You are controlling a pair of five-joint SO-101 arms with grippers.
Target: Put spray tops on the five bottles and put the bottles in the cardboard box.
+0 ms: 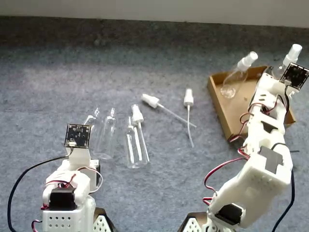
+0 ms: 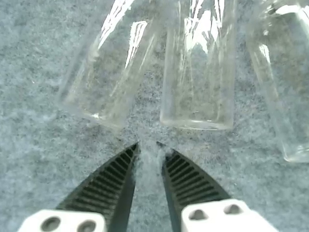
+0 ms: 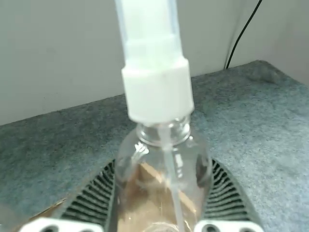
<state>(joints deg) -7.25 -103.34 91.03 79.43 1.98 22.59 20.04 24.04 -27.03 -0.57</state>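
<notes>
High view: the cardboard box (image 1: 231, 113) lies at the right of the carpet, with open carpet between it and two loose spray tops (image 1: 150, 100). A boxed bottle (image 1: 235, 77) lies slanted inside, nozzle toward the far wall.

Left wrist view: the left gripper (image 2: 147, 150) is slightly parted and empty, just short of three lying bottles (image 2: 198, 72), whose long axes run away from it.

Right wrist view: the right gripper (image 3: 159, 198) is clenched on a capped held bottle (image 3: 161, 164), nozzle pointing away from the wrist.

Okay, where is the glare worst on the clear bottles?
Left wrist view: worst, broad white streaks down the middle empty bottle and a neighbouring bottle. Right wrist view: faint glints on the spray-topped bottle. High view: thin highlights on the lying bottles.
</notes>
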